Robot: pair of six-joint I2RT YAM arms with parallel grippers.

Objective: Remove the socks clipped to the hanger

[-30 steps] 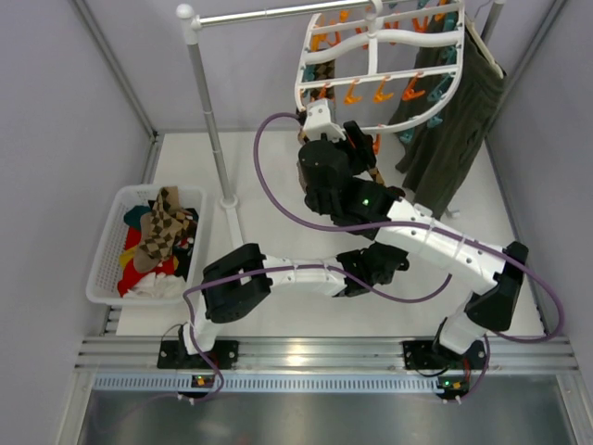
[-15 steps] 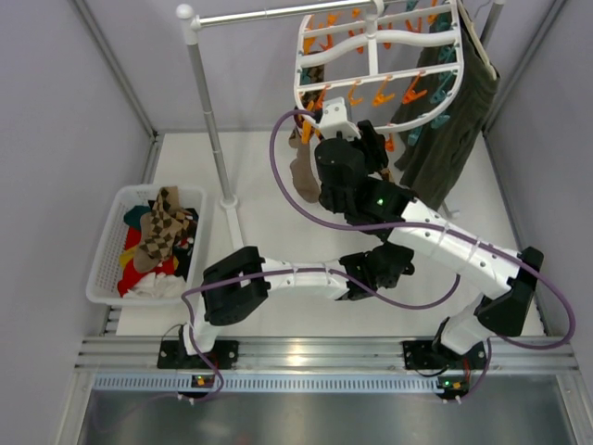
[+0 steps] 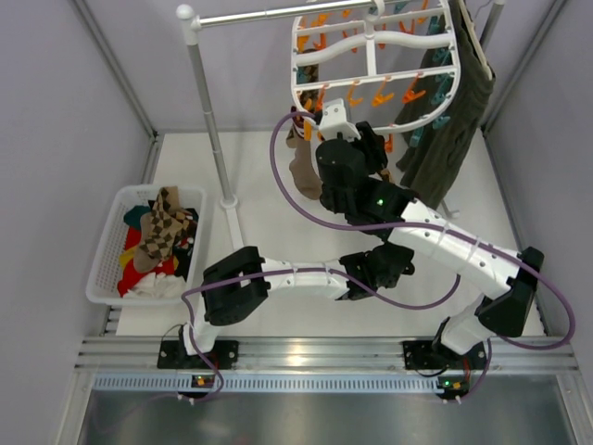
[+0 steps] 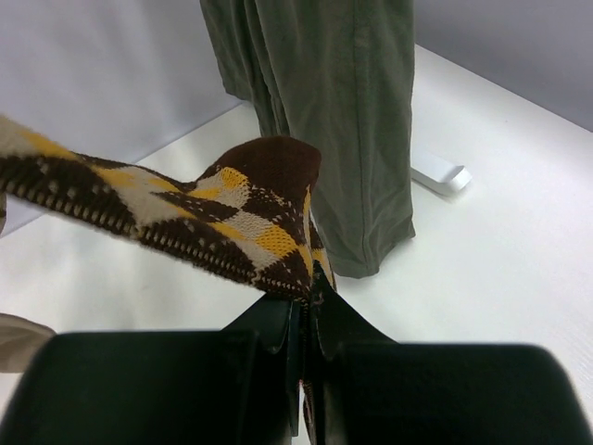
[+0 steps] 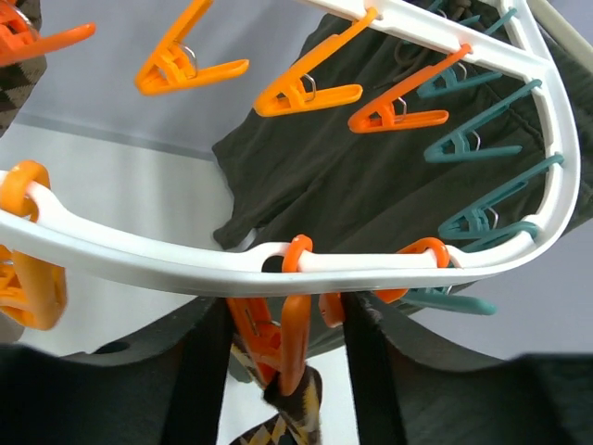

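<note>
The hanger (image 3: pixel 371 42) is seen hooked on the rail at the far end of the table (image 3: pixel 269 232), with an olive garment (image 3: pixel 454 111) hung just to its right. The right gripper (image 5: pixel 283 320) is raised directly under the near rim of the hanger. Its jaws are held about half open on both sides of an orange clip (image 5: pixel 289 338) that hangs from this rim. Whether the clip is already pressed by them cannot be told. In this clip the top of a dark patterned sock (image 5: pixel 295 417) is pinched. A tan sock (image 3: pixel 302 174) is seen hanging below the left edge of the hanger, close to the right gripper. The left gripper (image 4: pixel 306 297) is kept low above the table, well on the near side of the hanger and under the right arm. Its jaws are fully closed on a brown sock with yellow and cream diamonds (image 4: pixel 222 209), which is stretched away to the left. A white basket (image 3: pixel 102 264) stands far to the left of the hanger, and several loose socks (image 3: pixel 162 232) are piled in it.
</note>
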